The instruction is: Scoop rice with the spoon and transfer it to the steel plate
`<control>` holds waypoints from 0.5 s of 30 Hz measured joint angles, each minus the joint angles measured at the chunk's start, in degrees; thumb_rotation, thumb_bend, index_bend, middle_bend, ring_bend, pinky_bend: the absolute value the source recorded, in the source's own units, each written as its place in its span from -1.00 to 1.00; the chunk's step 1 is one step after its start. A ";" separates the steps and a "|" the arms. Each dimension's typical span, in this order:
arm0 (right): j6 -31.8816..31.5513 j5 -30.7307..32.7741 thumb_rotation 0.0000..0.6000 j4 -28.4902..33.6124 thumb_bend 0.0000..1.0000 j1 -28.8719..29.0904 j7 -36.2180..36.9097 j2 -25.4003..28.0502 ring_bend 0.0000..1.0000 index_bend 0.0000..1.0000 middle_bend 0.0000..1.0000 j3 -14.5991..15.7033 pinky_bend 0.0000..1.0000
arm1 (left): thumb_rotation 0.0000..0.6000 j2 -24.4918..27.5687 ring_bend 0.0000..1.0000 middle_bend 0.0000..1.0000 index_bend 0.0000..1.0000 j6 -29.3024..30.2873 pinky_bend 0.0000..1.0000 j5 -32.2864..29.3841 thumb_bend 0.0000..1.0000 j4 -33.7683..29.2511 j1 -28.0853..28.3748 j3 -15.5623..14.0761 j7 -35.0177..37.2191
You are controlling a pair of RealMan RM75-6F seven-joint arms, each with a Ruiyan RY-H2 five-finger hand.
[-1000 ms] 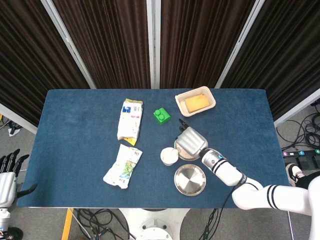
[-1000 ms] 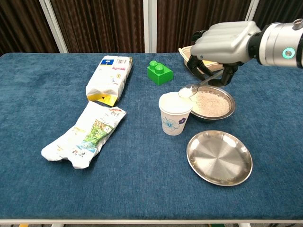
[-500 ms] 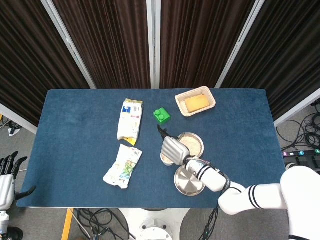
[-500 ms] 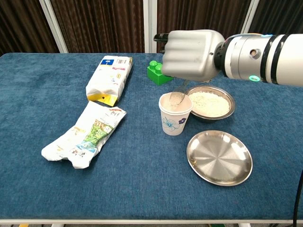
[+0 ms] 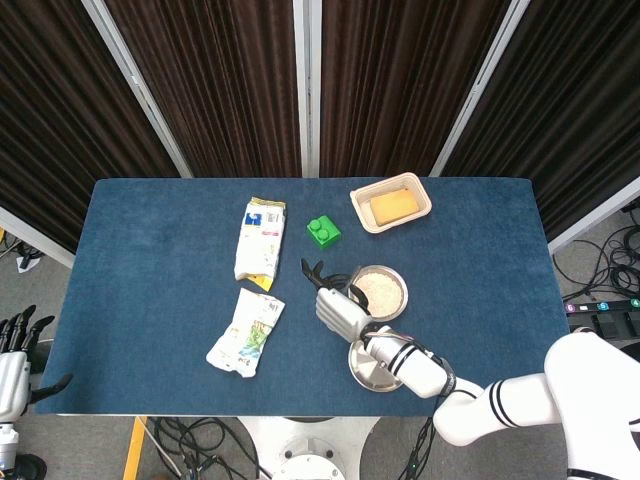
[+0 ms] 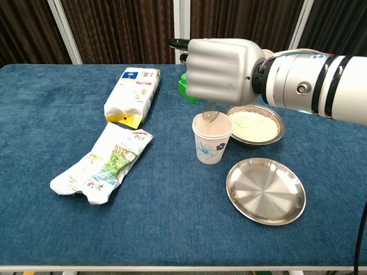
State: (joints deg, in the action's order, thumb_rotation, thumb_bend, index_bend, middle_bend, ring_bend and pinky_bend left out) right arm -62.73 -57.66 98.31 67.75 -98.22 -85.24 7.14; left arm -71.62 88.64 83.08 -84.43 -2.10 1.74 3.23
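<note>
My right hand (image 6: 221,71) holds a metal spoon (image 6: 210,116), and the spoon's bowl dips down into the white paper cup (image 6: 211,142). In the head view the right hand (image 5: 340,305) covers the cup. The steel bowl of rice (image 6: 255,125) stands just right of the cup, also seen in the head view as the rice bowl (image 5: 381,290). The steel plate (image 6: 265,190) lies in front of the bowl; no rice shows on it. My arm partly hides the plate (image 5: 372,372) in the head view. My left hand (image 5: 14,355) hangs off the table's left edge, fingers apart, holding nothing.
A green block (image 5: 322,231) sits behind the cup. A beige tray (image 5: 392,202) with a yellow piece stands at the back. Two food bags lie on the left: an upright-printed one (image 6: 132,96) and a crumpled one (image 6: 102,164).
My right hand has moved left from above the rice bowl to above the cup. The spoon, which carried rice, now points down into the cup.
</note>
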 measured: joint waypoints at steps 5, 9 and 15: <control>-2.31 2.79 1.00 1.41 -0.27 -0.51 -4.64 -0.45 -0.54 0.31 0.21 0.34 -1.00 | 1.00 -0.28 -0.86 -0.73 -0.53 0.16 -0.91 0.29 -0.67 0.40 -0.01 0.00 0.22; -3.58 4.05 1.00 1.83 -0.26 -0.60 -7.93 -1.44 -0.50 0.39 0.24 0.79 -1.00 | 1.00 -0.24 -0.86 -0.73 -0.53 0.26 -0.91 0.24 -0.67 0.39 -0.04 0.15 0.27; -4.63 4.24 1.00 1.50 -0.25 -0.44 -10.07 -3.80 -0.49 0.39 0.25 1.03 -1.00 | 1.00 -0.32 -0.86 -0.73 -0.53 0.29 -0.91 0.16 -0.67 0.40 -0.32 -0.03 0.22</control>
State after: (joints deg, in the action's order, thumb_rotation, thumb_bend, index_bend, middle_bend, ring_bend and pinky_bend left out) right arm -67.36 -53.42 99.81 67.32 -108.29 -89.03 8.17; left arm -71.93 88.93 83.24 -84.03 -2.41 1.71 3.45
